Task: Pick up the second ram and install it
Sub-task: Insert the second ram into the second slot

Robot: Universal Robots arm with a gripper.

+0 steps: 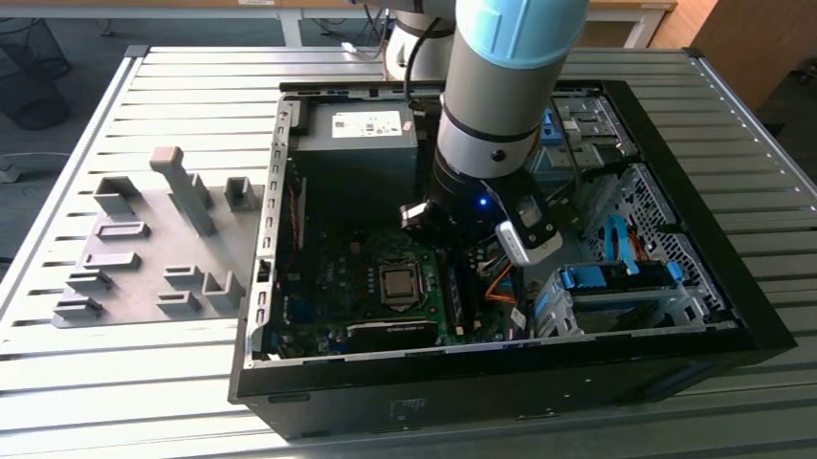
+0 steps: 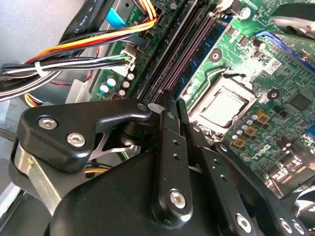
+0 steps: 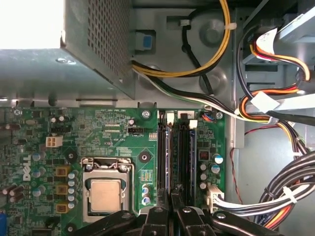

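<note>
The arm [image 1: 504,86] reaches down into an open case [image 1: 715,287] that lies flat on a slatted table [image 1: 191,96]. A mat of grey holder blocks [image 1: 166,239] sits near the table's edge on the exterior view's left. Inside the case, the gripper [image 3: 174,194] hangs low over the green board [image 3: 98,128], at the memory slots between the CPU socket [image 3: 105,194] and the board's edge by the cable bundle [image 3: 275,191]. In both wrist views its two thin black fingers [image 2: 170,147] stand pressed together with nothing visible between them. The ram [image 3: 167,157], showing bluish chips in the second wrist view [image 2: 204,46], stands upright in the slot nearest the socket. One end lies right at the fingertips; whether they touch it cannot be told. A second bluish stick [image 3: 192,157] stands in a slot nearer the board's edge, with dark slots between the two. The metal power supply [image 1: 351,143] fills the case corner beyond the board, and yellow, orange and black wires run from it along the case wall.
</note>
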